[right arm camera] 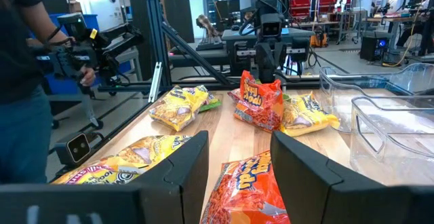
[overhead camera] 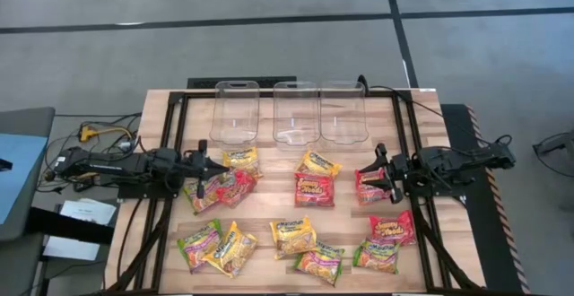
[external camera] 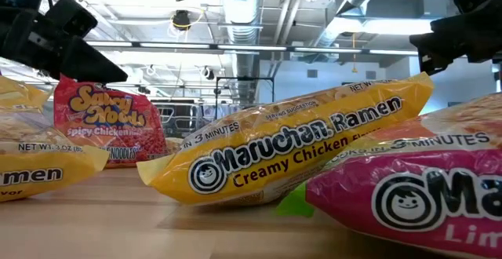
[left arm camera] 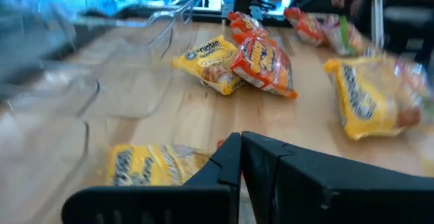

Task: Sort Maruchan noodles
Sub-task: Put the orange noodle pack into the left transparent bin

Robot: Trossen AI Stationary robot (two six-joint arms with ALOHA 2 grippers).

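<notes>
About a dozen Maruchan noodles (overhead camera: 306,239) are scattered flat across the wooden table (overhead camera: 269,208), and none has been placed in the three clear bins (overhead camera: 294,112) at its far edge. A red packet (right arm camera: 243,187) lies between the spread, empty fingers of the right gripper (overhead camera: 377,175). The left gripper (overhead camera: 203,172) is held clenched over a red-and-yellow cluster (overhead camera: 221,188), nothing grasped. A slip is likely, judged from the glossy wrappers; overlapping packets could be lifted together and so missorted.
</notes>
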